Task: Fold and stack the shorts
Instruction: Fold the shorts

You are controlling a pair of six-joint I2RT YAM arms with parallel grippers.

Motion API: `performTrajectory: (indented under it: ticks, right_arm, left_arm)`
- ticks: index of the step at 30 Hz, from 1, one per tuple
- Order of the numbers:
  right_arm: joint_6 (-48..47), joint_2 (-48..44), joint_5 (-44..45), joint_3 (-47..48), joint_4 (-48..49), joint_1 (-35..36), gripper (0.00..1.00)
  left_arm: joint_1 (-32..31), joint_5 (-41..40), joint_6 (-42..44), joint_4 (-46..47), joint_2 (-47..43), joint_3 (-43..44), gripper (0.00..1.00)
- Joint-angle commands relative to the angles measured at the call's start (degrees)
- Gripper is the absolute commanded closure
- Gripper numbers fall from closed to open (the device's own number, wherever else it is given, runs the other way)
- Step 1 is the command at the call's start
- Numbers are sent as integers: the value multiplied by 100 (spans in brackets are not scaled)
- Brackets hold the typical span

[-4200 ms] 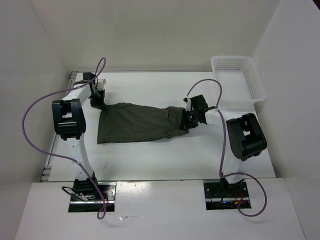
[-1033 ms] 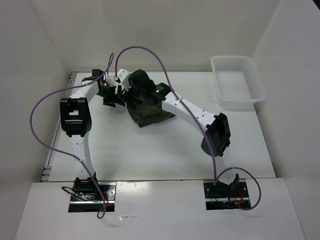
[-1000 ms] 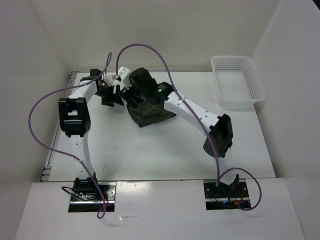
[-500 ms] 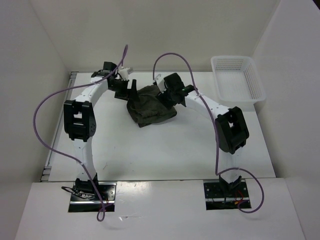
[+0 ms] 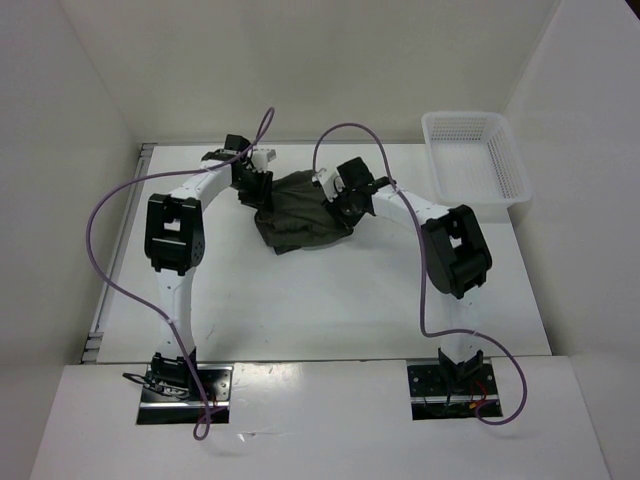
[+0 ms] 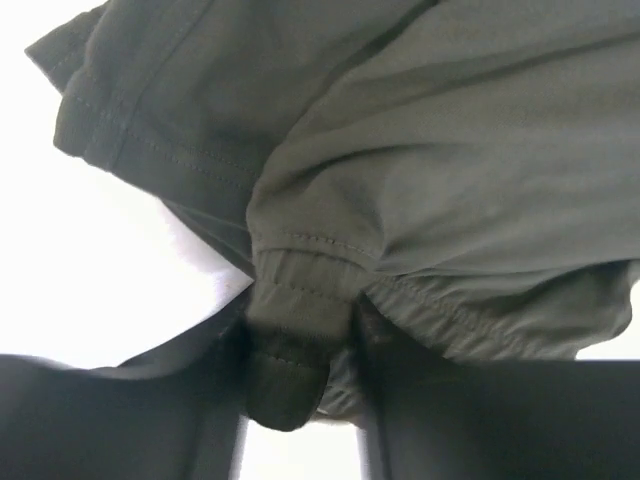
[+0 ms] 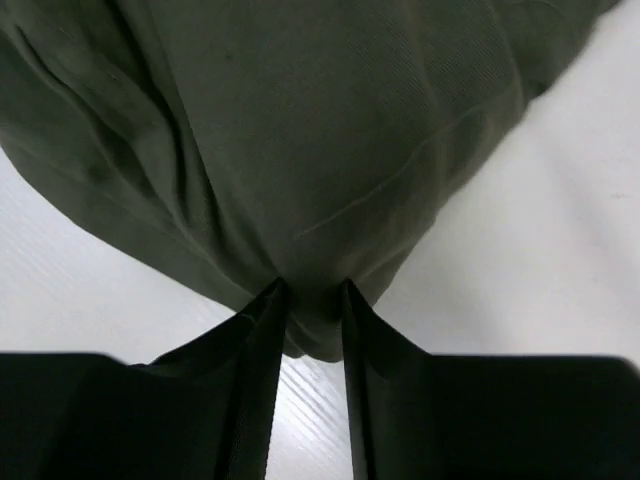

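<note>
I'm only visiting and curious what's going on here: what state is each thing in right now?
shorts: doubled over in a rumpled bundle on the table.
left end effector: closed on the shorts' waistband.
right end effector: closed on a fold of the shorts.
white mesh basket: upright, nothing in it.

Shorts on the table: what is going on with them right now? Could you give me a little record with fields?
Item: shorts, dark olive, gathered into a folded heap
Place: far middle of the table
Left gripper: pinching a stitched edge of the cloth
Right gripper: pinching a fold on the opposite side
Basket: white mesh, far right corner, apart from the shorts
</note>
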Motion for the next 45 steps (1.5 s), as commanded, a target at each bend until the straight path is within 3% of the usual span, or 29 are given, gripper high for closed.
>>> performTrajectory:
  ticks: [1, 2, 3, 6, 11, 14, 15, 16, 19, 25, 26, 27, 31, 34, 35, 39, 45]
  right_arm:
    - [19, 181, -279, -179, -7, 51, 69]
    - [19, 242, -226, -266, -6, 51, 81]
    - [-33, 242, -165, -363, -6, 51, 86]
    - [-191, 120, -295, -521, -111, 51, 99]
    - [-394, -424, -1112, -856, -717, 51, 100]
    - [-255, -732, -1289, -970, -771, 279, 75]
    - [-175, -786, -1437, -970, -771, 280, 54]
    - [-87, -838, -1439, -866, -841, 280, 43]
    - [36, -979, -1448, -419, -903, 280, 25]
    - [142, -919, -1763, 672, -964, -352, 22]
    - [203, -840, -1764, 769, -903, -440, 22]
    - [360, -734, -1764, 909, -694, -519, 22]
    - [668, 282, -1579, 1542, -376, -801, 28]
    - [880, 977, -1439, 2192, -236, -889, 30]
    - [880, 1111, -1369, 2315, -174, -889, 30]
    - [1064, 1656, -1289, 2903, -41, -942, 26]
    - [1126, 2175, -1289, 3398, 11, -942, 26]
  left_arm:
    - [-23, -539, 154, 175, -13, 181, 60]
    - [-23, -539, 154, 175, -13, 233, 66]
    - [-23, -539, 154, 175, -74, 234, 73]
    - [-23, -539, 154, 175, -276, 286, 73]
    - [39, -539, 154, 227, -225, 496, 72]
    - [100, -294, 154, 140, -110, 602, 50]
    - [100, -197, 154, 87, -110, 603, 31]
    - [100, -14, 154, 87, -284, 542, 21]
    - [170, 66, 154, 87, -854, 375, 4]
    - [302, 549, 154, -26, -2201, -73, 1]
    - [302, 864, 154, -254, -2263, -213, 4]
    - [302, 998, 154, -334, -2324, -328, 14]
    - [-13, 955, 154, -335, -2255, -1040, 35]
    - [-216, 832, 154, -335, -2044, -1251, 34]
    - [-216, 832, 154, -335, -1983, -1252, 27]
    - [-374, 569, 154, -282, -1596, -1252, 15]
    - [-374, 463, 154, -221, -1411, -1313, 11]
